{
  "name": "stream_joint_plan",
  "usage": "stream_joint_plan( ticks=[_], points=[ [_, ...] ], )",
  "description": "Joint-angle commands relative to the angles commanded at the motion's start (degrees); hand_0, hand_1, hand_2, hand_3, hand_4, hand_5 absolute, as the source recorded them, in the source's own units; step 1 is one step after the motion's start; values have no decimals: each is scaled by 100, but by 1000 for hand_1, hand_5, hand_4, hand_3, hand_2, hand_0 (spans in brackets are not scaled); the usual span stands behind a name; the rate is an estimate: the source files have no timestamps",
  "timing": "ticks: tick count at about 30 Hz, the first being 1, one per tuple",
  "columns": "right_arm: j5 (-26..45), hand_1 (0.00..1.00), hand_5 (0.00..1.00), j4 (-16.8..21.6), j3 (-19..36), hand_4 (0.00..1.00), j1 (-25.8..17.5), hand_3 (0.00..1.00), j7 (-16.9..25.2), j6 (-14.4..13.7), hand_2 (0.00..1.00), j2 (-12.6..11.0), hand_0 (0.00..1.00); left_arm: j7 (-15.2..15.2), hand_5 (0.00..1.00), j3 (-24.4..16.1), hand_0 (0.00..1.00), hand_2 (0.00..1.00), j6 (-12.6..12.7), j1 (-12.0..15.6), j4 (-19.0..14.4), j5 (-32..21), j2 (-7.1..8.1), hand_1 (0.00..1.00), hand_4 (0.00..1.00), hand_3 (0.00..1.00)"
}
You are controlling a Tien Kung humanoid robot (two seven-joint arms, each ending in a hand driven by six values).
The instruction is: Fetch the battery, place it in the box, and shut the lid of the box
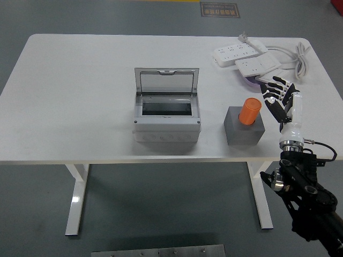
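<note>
White table (pixel 75 91) wide open leftward; right hand (pixel 280 96) spread beside battery (pixel 250 111).

The battery's (pixel 250 111) lower end is sunk in the grey block (pixel 244 132), so its full length cannot be seen. The box (pixel 166 115) interior is dark and its floor hard to make out through the opening. A purple thing (pixel 250 81) lies mostly hidden under the power strips (pixel 247 58) and the right hand (pixel 280 97). The right arm (pixel 308 198) is cut off at the lower right corner. The sign (pixel 220 9) on the floor lies just below the top edge, its print too small to read.
</note>
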Motion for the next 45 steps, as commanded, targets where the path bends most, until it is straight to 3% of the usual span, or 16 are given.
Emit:
stream_joint_plan(
  ticks=[10,17,18,21,23,24,29,30,41,42,45],
  points=[
    [-248,597,395,-106,-227,904,22,641,0,195,599,-12,591,25,62,-29,642,565,-2,-12,-2,53,-6,711,659,559],
    [-531,606,393,-96,-356,915,46,655,-294,341,606,-34,593,40,60,-50,642,565,-1,-28,0,88,-7,711,658,559],
    [-550,650,293,-102,-373,883,48,724,-328,356,664,-37,615,42,60,-52,641,565,-1,-29,0,93,-7,711,658,559],
    [-584,650,293,-148,-445,883,48,724,-395,380,664,-45,615,60,60,-73,641,565,-2,-36,-1,130,-11,711,658,559],
    [-589,650,293,-182,-486,883,43,724,-403,372,664,-50,615,74,60,-88,641,565,-4,-41,-1,161,-14,711,658,559],
    [-588,727,218,-197,-501,886,40,798,-401,366,734,-52,652,80,58,-96,641,564,-5,-42,-1,176,-16,711,657,558],
    [-627,727,218,-270,-554,886,34,798,-376,301,734,-59,652,113,58,-135,641,564,-8,-55,-1,253,-14,711,657,558],
    [-639,746,134,-281,-559,858,34,813,-375,290,744,-59,658,117,55,-140,640,564,-8,-58,-1,263,-12,712,657,558],
    [-714,742,111,-312,-642,846,33,801,-409,95,725,-59,655,154,56,-189,640,563,-7,-87,-4,346,12,712,653,556],
    [-715,739,56,-307,-649,812,32,801,-412,81,720,-59,665,156,52,-191,640,562,-7,-87,-5,351,13,712,652,556],
    [-692,739,56,-287,-664,812,27,801,-415,53,720,-60,665,164,52,-199,640,562,-6,-83,-7,363,13,712,652,556]
  ],
)
